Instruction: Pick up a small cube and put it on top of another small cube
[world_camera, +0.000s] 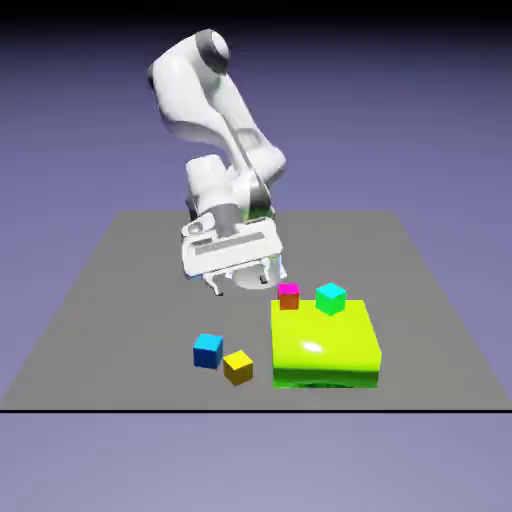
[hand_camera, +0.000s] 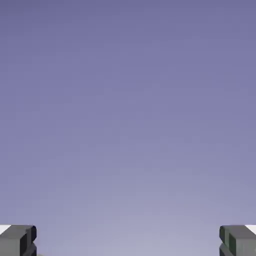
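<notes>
The small yellow cube (world_camera: 238, 367) lies on the grey table (world_camera: 120, 290) near its front, just right of a small blue cube (world_camera: 208, 350). My gripper (world_camera: 241, 281) hangs above the table, up and behind both cubes, open, with nothing between its fingers. In the hand view only the blue-violet backdrop shows, with the two grey fingertips (hand_camera: 20, 240) far apart at the bottom corners and the gripper (hand_camera: 128, 241) holding nothing. No cube appears in that view.
A large lime-green block (world_camera: 325, 345) sits right of the yellow cube. A small magenta-and-orange cube (world_camera: 288, 295) and a small teal cube (world_camera: 330, 298) stand at its far edge, close under the gripper and right of it in the picture.
</notes>
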